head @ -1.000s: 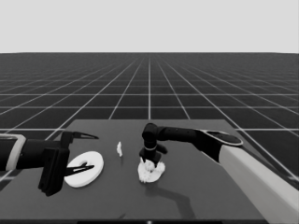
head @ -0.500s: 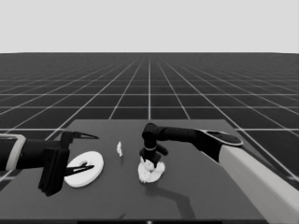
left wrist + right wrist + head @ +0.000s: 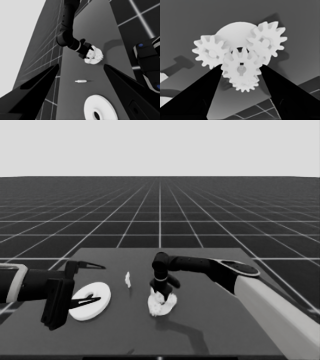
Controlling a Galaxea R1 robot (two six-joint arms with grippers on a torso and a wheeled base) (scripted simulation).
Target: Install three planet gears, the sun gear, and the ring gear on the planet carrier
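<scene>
Planet gears [image 3: 241, 71] sit bunched on the smaller round part [image 3: 161, 305], straight under your right end effector [image 3: 161, 292], whose fingers flank the middle gear; can't tell if it's clamped. Left end effector [image 3: 85, 285] hangs released over the larger round part [image 3: 92, 301].

In the head view the right gripper [image 3: 161, 292] covers the top of the gear cluster, so single gears cannot be told apart there. In the right wrist view four small gears hide most of the smaller round part [image 3: 235, 31], and the front gear [image 3: 240, 68] masks another at 6 o'clock. The larger round part [image 3: 100, 109] is cut off by the left wrist view's edge.
</scene>
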